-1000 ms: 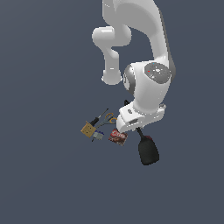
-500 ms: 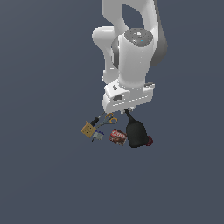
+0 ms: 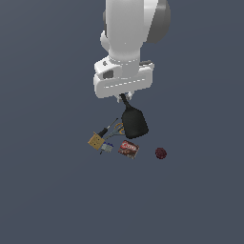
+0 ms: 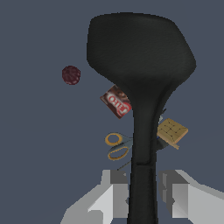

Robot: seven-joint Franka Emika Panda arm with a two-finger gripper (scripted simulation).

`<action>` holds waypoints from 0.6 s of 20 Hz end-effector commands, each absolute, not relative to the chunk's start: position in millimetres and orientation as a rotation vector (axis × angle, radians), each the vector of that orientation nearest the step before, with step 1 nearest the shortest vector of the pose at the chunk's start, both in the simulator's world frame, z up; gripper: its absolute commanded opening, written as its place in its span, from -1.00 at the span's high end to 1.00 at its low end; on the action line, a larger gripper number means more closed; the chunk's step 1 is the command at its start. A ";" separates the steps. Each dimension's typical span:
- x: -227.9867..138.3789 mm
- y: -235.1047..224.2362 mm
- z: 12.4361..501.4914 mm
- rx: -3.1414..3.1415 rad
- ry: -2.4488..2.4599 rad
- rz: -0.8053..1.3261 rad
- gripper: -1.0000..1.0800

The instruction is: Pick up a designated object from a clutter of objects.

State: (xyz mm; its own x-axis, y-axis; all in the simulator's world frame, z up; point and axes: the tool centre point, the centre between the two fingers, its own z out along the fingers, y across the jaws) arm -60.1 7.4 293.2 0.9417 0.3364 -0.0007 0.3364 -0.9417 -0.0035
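The black spatula [image 3: 134,122] hangs in the air below the white arm, its broad head pointing down over the clutter. My gripper [image 3: 125,96] is shut on the spatula's thin handle. In the wrist view the spatula [image 4: 140,65] fills the middle, with a finger [image 4: 116,194] on each side of its handle. Below it on the floor lie the yellow-handled scissors [image 4: 114,145], the tan box [image 4: 172,131], the red-brown packet [image 4: 117,101] and the dark red ball [image 4: 71,75]. In the exterior view the screwdriver [image 3: 104,130], tan box [image 3: 96,141], tiny blue item [image 3: 106,147], packet [image 3: 128,149] and ball [image 3: 160,153] show.
The grey floor [image 3: 47,190] spreads out on all sides of the small cluster. The white arm [image 3: 126,43] stands directly above it.
The arm has turned and risen, carrying the spatula from the exterior view's right of the clutter up and over it. The dark red ball has come into view.
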 end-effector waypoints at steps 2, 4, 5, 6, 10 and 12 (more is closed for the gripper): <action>-78.5 -13.6 320.6 -3.091 -0.536 -0.001 1.00; -87.9 -24.8 334.8 -3.091 -0.536 -0.001 1.00; -92.4 -30.1 341.6 -3.091 -0.536 -0.001 1.00; -96.6 -35.2 348.0 -3.091 -0.536 -0.001 1.00; -111.4 -53.7 371.4 -3.092 -0.536 -0.001 1.00; -117.3 -61.6 381.2 -3.093 -0.536 -0.001 1.00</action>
State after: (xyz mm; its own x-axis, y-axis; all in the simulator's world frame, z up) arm -112.2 -55.4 372.9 0.9419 0.3358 0.0005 0.3358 -0.9419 -0.0034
